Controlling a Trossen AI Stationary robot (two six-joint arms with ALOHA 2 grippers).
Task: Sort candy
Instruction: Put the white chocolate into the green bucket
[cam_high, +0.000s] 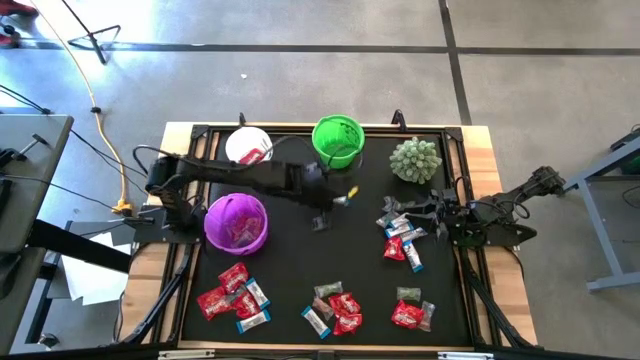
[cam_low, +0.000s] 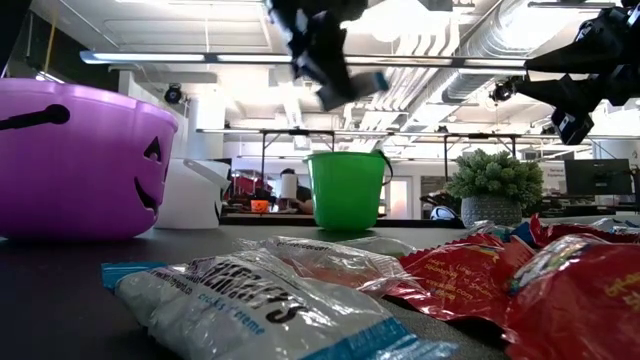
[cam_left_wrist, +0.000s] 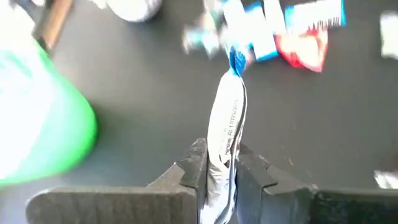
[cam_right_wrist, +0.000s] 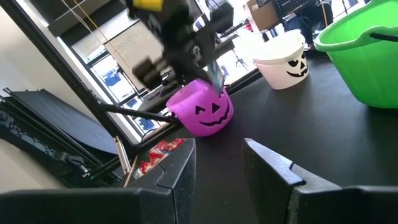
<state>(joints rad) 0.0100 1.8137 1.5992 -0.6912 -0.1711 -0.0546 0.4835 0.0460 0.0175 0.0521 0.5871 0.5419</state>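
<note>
My left gripper (cam_left_wrist: 221, 158) is over the middle of the black mat (cam_high: 290, 270), between the purple bucket (cam_high: 237, 222) and the green bucket (cam_high: 338, 140). It is shut on a silvery blue-white candy (cam_left_wrist: 229, 118). In the low view it hangs high above the mat (cam_low: 330, 60). My right gripper (cam_right_wrist: 224, 168) waits open at the mat's right edge (cam_high: 425, 210), with nothing between its fingers. More candy lies in heaps near the front edge (cam_high: 235, 295) (cam_high: 335, 310) (cam_high: 412, 312) and by the right gripper (cam_high: 402, 240). My left gripper pinches the candy between its two fingers (cam_left_wrist: 194, 167) at the wrapper's near end (cam_left_wrist: 225, 163). The wrapper shows edge-on and sticks out past the fingertips, its blue end (cam_left_wrist: 236, 59) foremost. The fingers slant downward. The candy is lifted clear of the mat.
A white bucket (cam_high: 248, 147) with red candy inside stands at the back left. A spiky pale-green potted plant sits at the back right. The mat's middle, between the buckets and the front heaps, is bare.
</note>
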